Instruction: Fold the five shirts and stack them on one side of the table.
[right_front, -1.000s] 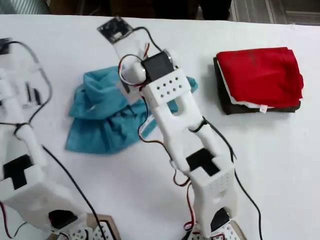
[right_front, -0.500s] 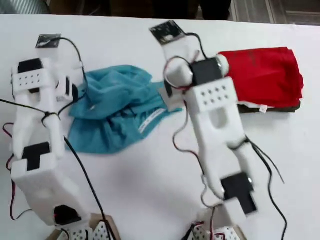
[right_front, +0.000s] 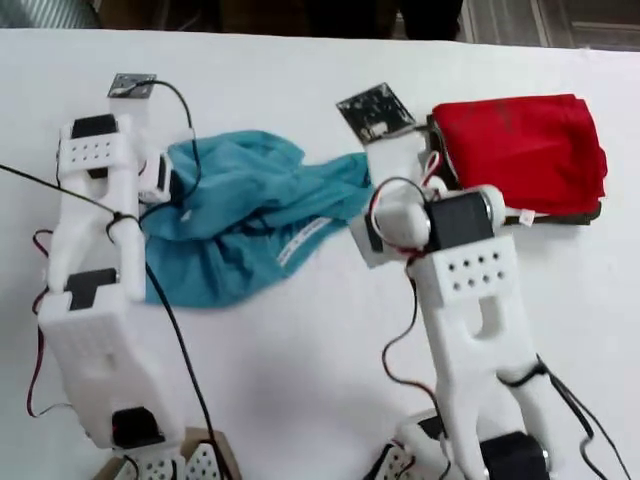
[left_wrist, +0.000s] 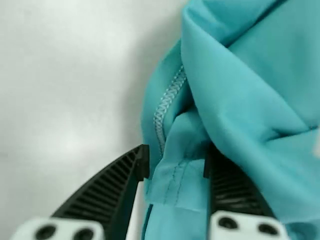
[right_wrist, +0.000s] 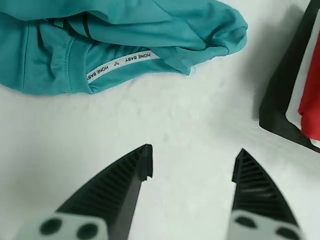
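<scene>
Nearest the arm bases, the white table (right_front: 300, 380) lies bare. Farther out, the right gripper (right_wrist: 192, 162) hangs with jaws wide apart over the tabletop, between the teal shirt (right_front: 250, 220) and the stack (right_front: 520, 185). The teal shirt lies crumpled mid-table, collar label (right_wrist: 122, 61) showing. On the shirt's left edge the left gripper (left_wrist: 175, 162) is still open around a hem fold. On the far right the red shirt (right_front: 520, 140) sits folded on a dark shirt (right_front: 470, 217). Likely step: spreading the teal shirt before folding. Next, the right gripper likely needs the opposite edge, so both arms can pull it flat.
</scene>
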